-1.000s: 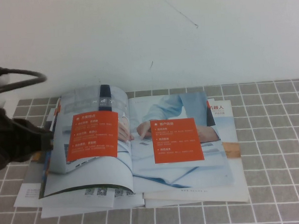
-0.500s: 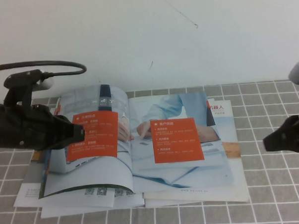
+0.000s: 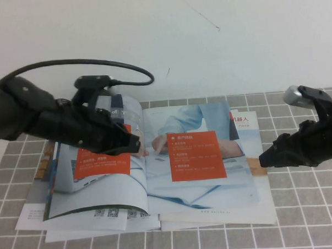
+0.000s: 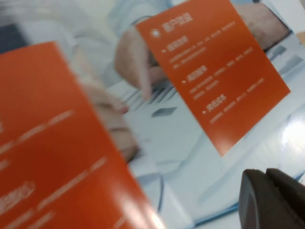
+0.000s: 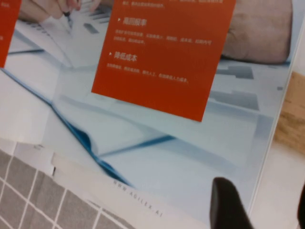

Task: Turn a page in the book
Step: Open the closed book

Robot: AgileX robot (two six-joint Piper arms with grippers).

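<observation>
Lying open, the book [image 3: 156, 163] has the closed left gripper [image 3: 135, 143] over its left half — the open right gripper [image 3: 265, 159] just beside the page [image 3: 197, 156] edge, brochure [image 3: 250, 170] beneath.

In front of me stands a plain white wall [image 3: 168, 41]. It fills the upper part of the high view. On it I see a thin dark scratch line [image 3: 203, 17] that runs diagonally in the upper middle, and a small dark mark [image 3: 167, 72] lower, near the place where the wall meets the table. The table surface [image 3: 308, 217] is covered with small grey square tiles with pale lines between them, like a grid. The tiles continue to the near edge on both sides. The light is soft and even, rather cool, and it makes no strong shadow on the wall.
</observation>
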